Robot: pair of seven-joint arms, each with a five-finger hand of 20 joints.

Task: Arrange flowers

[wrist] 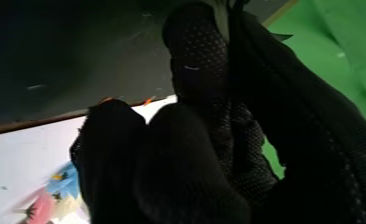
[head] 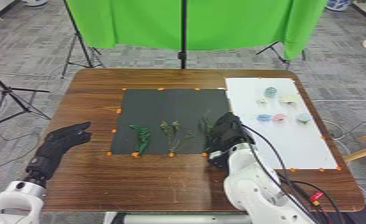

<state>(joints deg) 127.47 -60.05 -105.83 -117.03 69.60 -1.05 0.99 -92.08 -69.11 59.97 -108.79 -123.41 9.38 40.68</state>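
Observation:
My left hand [head: 66, 137] rests open over the table's left side, holding nothing. At the black mat's right edge is my right hand [head: 224, 131], beside a dark green stem [head: 206, 123]. In the right wrist view the right hand [wrist: 197, 65] pinches a thin stem between thumb and finger, and a small dark leaf [wrist: 282, 36] sticks out past them. A leafy green stem [head: 140, 138] and a thinner branching stem [head: 170, 131] lie on the black mat [head: 162, 107]. On the white sheet [head: 268, 145] are a blue flower [head: 264, 117], a pink flower [head: 279, 117] and a cream flower [head: 289, 99].
More pale blooms lie on the white sheet, among them a blue-green one [head: 270, 92] and a pale green one [head: 304, 118]. Orange tabs mark the mat's edges. Black cables run along the right arm. A green cloth [head: 144, 25] hangs beyond the wooden table [head: 144, 185].

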